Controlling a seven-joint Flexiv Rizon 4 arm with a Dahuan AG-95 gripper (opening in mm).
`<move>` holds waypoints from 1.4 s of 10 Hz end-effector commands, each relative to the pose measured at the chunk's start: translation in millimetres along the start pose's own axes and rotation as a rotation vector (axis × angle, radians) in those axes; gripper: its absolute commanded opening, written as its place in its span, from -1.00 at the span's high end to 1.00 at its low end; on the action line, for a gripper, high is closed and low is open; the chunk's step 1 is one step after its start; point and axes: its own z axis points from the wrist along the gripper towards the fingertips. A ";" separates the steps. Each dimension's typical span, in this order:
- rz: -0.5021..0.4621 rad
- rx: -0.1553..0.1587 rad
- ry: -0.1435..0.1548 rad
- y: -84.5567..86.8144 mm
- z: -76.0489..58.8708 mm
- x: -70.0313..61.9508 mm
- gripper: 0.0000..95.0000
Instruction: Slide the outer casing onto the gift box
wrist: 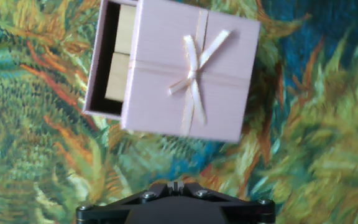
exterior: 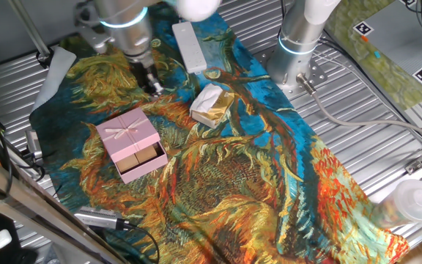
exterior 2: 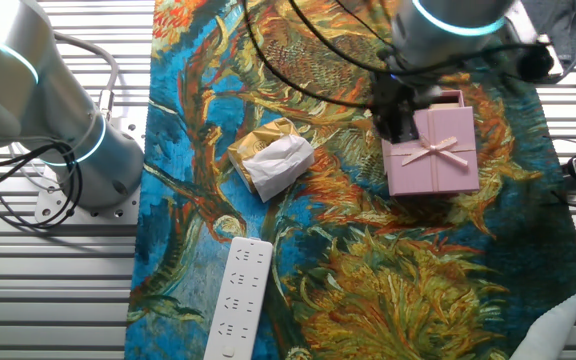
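The pale pink outer casing (exterior: 127,132) with its ribbon bow lies on the painted cloth. It covers most of the gift box (exterior: 143,160), whose tan insides stick out at the near end. Both show in the other fixed view, casing (exterior 2: 433,150) and box (exterior 2: 451,98), and in the hand view, casing (wrist: 188,68) and box (wrist: 107,59). My gripper (exterior: 151,82) is shut and empty. It hangs high above the casing's right side, apart from it. It also shows in the other fixed view (exterior 2: 393,118) and at the bottom of the hand view (wrist: 174,185).
A white-and-gold foil packet (exterior: 212,105) lies right of the casing. A white power strip (exterior: 190,45) lies at the cloth's far end. A second arm's base (exterior: 299,44) stands at the back right. A clear plastic cup (exterior: 409,202) sits at the right edge.
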 end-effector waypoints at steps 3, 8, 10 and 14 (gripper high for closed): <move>-0.122 -0.022 0.016 -80.0 -11.0 -36.1 1.00; -0.217 -0.027 0.024 -130.5 -10.9 -67.1 1.00; -0.228 -0.031 0.022 -136.3 -5.9 -75.6 1.00; -0.222 -0.030 0.021 -127.2 2.3 -85.7 1.00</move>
